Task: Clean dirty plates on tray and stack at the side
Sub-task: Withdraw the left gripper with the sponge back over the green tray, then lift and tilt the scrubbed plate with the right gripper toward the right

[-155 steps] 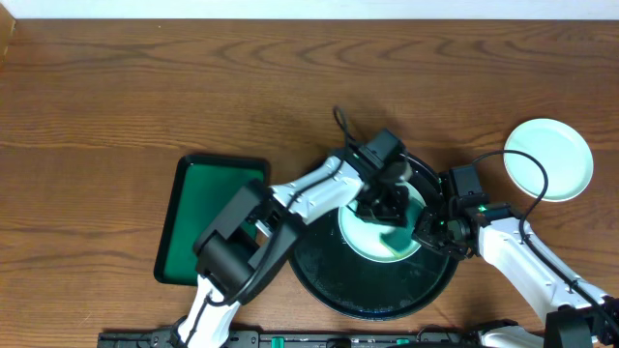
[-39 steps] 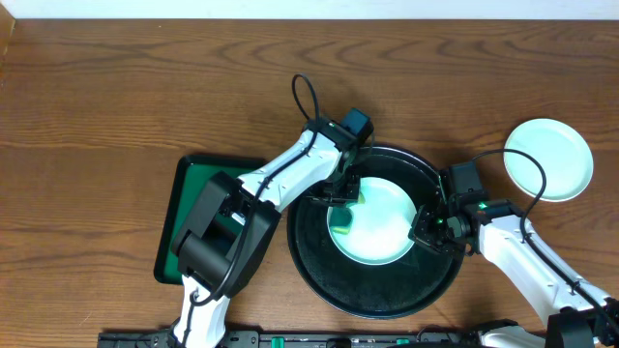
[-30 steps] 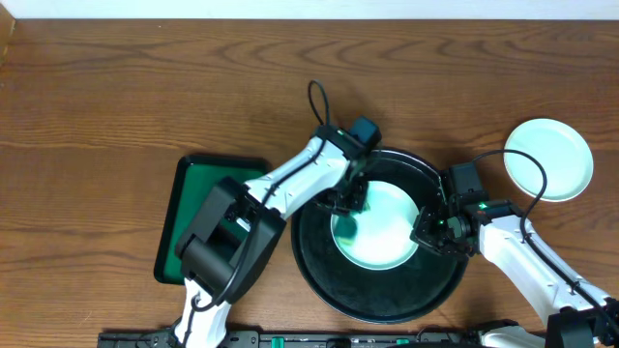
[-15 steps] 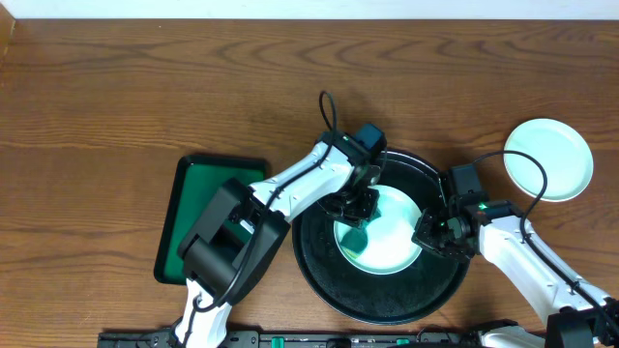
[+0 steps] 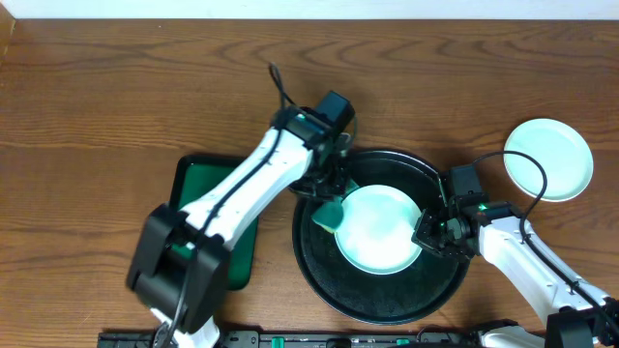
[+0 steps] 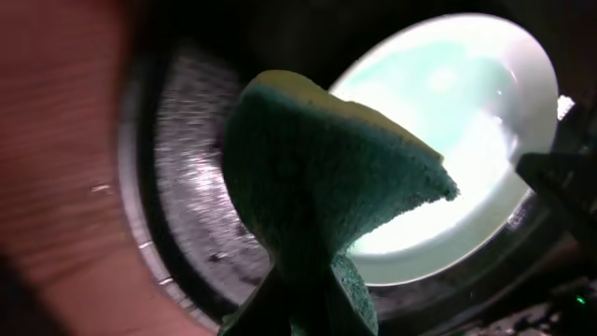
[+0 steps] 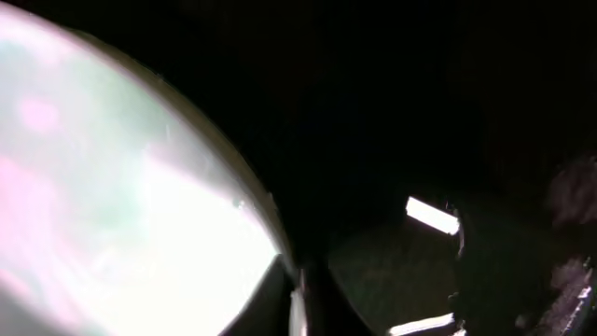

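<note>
Pinching sponge (image 5: 331, 215) in L gripper (image 5: 326, 195) over tray (image 5: 317, 263); R gripper (image 5: 428, 232) clamped on plate (image 5: 377, 232) rim.

The left hand (image 5: 327, 191) drew the sponge (image 5: 330, 215) off the plate (image 5: 380, 230).

The view from above is bright and even, though the left arm (image 5: 242, 184) looks smeary, while both wrist views are dark and blurry, with the plate (image 6: 466, 112) glowing washed-out white.
</note>
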You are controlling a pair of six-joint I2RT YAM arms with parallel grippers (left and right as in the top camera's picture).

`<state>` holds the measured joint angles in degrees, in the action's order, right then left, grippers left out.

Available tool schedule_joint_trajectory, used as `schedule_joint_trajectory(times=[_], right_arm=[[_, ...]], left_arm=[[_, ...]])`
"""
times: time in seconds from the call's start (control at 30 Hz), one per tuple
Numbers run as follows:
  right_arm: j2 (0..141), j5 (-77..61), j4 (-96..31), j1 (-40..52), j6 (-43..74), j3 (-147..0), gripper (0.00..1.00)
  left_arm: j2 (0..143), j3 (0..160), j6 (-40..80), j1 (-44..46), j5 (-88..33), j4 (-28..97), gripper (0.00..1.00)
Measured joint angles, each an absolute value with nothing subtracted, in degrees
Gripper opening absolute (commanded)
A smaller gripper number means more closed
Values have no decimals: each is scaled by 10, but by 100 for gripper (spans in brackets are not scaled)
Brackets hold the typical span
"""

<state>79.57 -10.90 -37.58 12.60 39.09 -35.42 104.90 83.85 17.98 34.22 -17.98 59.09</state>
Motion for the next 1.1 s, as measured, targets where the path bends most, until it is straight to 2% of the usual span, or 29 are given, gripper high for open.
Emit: schedule_joint_trajectory(times=[0.07, 0.1, 0.13, 0.17, 0.27, 0.3, 0.43, 0.83, 0.9, 0.97, 1.1], right_arm=[[798, -91, -362, 124, 390, -350, 60], [798, -88, -356, 124, 389, -349, 68], [798, -91, -349, 123, 386, -349, 69], [797, -99, -341, 124, 380, -349, 65], [796, -94, -326, 125, 372, -349, 41], [797, -91, -317, 125, 369, -347, 38], [798, -82, -281, 124, 362, -337, 37], [794, -88, -134, 123, 409, -287, 25], [793, -91, -119, 123, 418, -279, 19], [792, -102, -106, 122, 426, -273, 9], [797, -112, -91, 121, 447, -267, 1]], left_arm=[[1032, 842, 189, 338, -124, 626, 8], [1029, 842, 193, 336, -106, 638, 7], [1029, 842, 196, 332, -93, 650, 7], [1029, 842, 197, 328, -84, 659, 7], [1029, 842, 200, 308, -62, 671, 7], [1029, 842, 201, 301, -57, 671, 7], [1029, 842, 206, 274, -47, 671, 7], [1029, 842, 209, 212, -41, 676, 11], [1029, 842, 210, 206, -41, 677, 11], [1029, 842, 210, 202, -41, 677, 11], [1029, 842, 210, 199, -41, 677, 11]])
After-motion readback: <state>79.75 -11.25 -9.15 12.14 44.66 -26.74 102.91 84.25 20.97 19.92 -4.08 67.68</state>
